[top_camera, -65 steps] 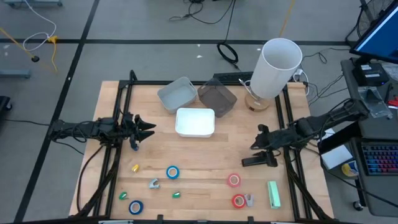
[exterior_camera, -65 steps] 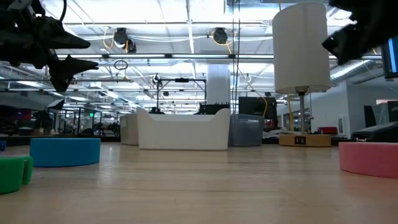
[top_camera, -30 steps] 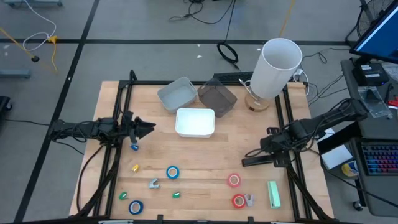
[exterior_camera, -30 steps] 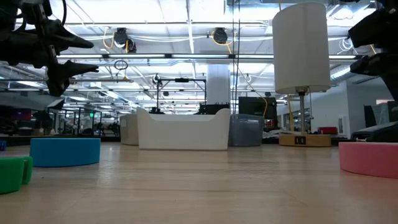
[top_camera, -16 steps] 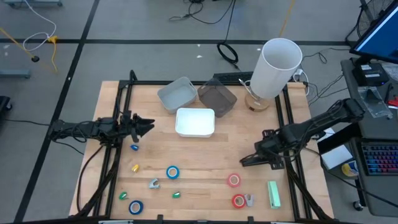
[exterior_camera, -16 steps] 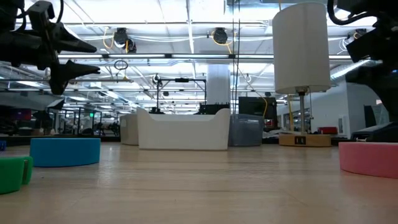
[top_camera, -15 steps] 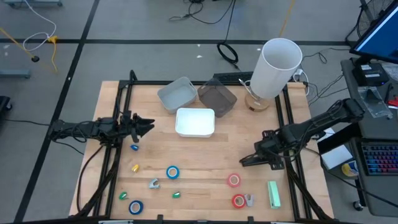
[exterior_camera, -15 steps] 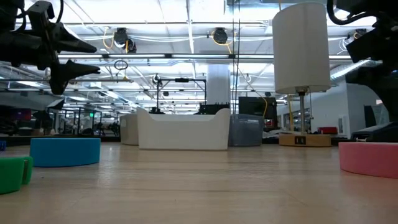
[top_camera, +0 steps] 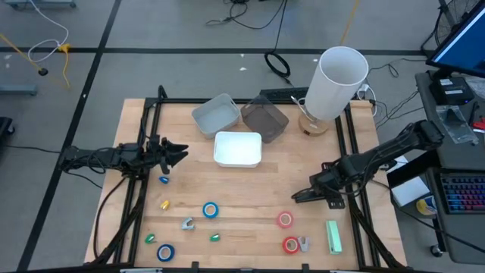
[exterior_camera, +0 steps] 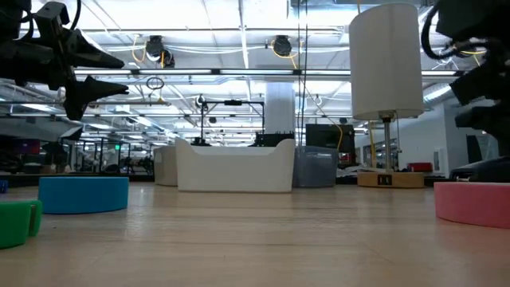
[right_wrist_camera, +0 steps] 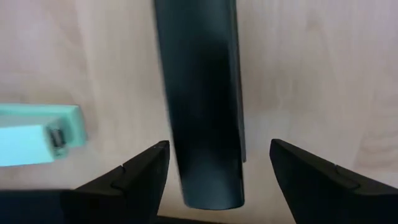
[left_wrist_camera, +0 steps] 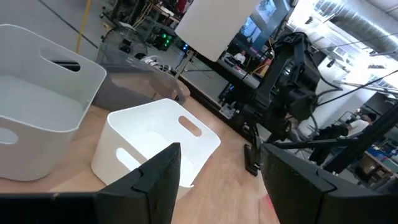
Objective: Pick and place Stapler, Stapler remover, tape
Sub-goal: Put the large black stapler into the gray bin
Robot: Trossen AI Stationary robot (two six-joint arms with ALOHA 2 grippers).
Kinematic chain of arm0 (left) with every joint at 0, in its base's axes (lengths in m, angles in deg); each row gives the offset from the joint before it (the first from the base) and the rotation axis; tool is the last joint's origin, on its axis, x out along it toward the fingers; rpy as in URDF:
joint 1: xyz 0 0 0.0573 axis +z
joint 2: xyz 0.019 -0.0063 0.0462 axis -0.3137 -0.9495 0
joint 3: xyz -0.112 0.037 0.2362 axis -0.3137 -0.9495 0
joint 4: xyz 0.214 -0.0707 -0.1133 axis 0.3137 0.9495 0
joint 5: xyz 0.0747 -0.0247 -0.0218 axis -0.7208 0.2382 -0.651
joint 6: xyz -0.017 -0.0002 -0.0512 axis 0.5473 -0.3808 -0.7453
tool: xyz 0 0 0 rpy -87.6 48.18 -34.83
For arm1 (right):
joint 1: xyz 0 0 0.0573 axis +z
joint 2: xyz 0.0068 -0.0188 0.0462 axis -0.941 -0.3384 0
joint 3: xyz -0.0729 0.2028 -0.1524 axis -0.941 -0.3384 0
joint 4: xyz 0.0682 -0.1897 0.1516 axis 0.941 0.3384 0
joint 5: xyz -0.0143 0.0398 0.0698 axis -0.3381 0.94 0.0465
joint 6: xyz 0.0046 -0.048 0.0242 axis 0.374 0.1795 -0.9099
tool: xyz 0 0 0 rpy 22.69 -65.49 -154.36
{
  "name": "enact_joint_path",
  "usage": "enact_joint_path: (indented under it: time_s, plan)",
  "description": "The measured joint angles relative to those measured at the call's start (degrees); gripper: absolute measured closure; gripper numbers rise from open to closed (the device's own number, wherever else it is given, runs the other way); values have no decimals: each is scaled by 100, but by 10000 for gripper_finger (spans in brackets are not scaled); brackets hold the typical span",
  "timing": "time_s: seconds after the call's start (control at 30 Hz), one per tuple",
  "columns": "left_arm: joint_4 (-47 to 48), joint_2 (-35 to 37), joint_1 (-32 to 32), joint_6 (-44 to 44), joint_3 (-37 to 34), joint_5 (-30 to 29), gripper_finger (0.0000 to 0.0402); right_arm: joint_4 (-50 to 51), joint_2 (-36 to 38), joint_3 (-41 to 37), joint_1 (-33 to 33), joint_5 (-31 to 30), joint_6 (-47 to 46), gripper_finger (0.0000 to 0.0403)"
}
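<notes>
No readable labels anywhere. Right gripper (top_camera: 305, 196) is wide open, straddling the black stapler (right_wrist_camera: 202, 106) without gripping it. Left gripper (top_camera: 180, 152) hovers open, holding nothing.

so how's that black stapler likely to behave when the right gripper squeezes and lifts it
The black stapler looks rigid, so it should not flex between the open right gripper fingers. Its top looks smooth and rounded, so it may slip. It lies flat on the table, long and narrow; an off-centre grip could let it tilt.

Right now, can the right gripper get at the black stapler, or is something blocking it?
Probably yes: the right gripper is open, fingers either side of the black stapler, with nothing between. The green stapler lies off to one side.
</notes>
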Motion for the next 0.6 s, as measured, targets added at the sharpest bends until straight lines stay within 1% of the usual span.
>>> enact_joint_path:
  time_s: [0.13, 0.23, 0.6]
  plan:
    - [0, 1, -1, -2, 0, -1, 183, -31, 0, -216, 0, -12, -45, 134]
    - [0, -1, -1, -6, 0, -1, 183, -63, 0, -336, 0, -10, -64, 143]
    - [-328, -1, -2, 161, 0, -119, 183, -777, 0, -430, 0, -15, -423, 220]
